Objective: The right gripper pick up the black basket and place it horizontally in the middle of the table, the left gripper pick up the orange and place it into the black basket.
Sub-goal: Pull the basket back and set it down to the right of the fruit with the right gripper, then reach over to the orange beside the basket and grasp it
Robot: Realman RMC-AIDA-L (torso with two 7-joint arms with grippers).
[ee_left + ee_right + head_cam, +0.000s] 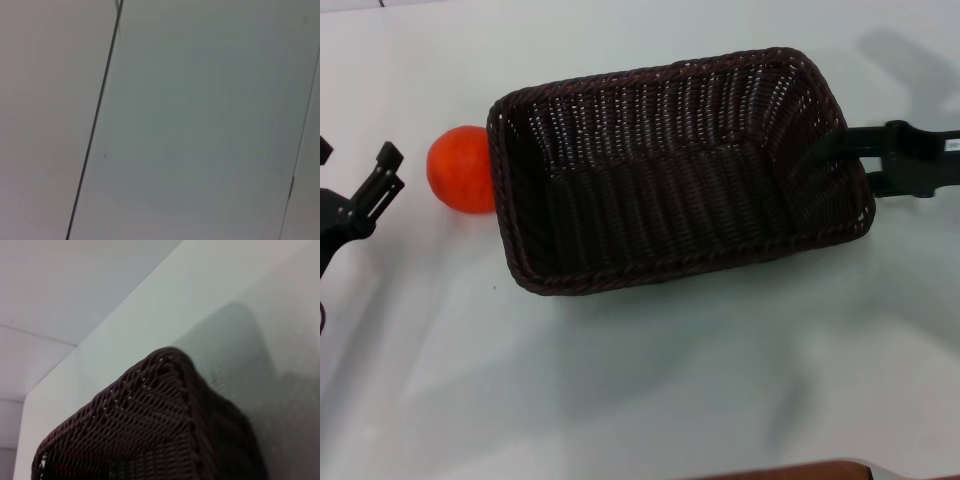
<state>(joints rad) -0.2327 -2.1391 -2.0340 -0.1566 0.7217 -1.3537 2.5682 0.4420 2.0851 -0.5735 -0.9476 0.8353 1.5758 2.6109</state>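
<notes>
The black basket (680,170) extends lengthwise across the middle of the table (620,380), its opening facing up. My right gripper (848,152) is opening around the braided rim of the basket's right end, one jaw inside and one outside. The right wrist view shows a corner of the basket (150,430) close up. I cannot tell if the basket rests on the table or hangs just above it. The orange (462,169) sits on the table, touching the basket's left end. My left gripper (388,170) is open and empty just left of the orange.
A brown edge (800,470) shows at the table's near side. The left wrist view shows only pale panels beyond the table with a dark seam (95,125). Soft shadows of the basket and arm lie on the table.
</notes>
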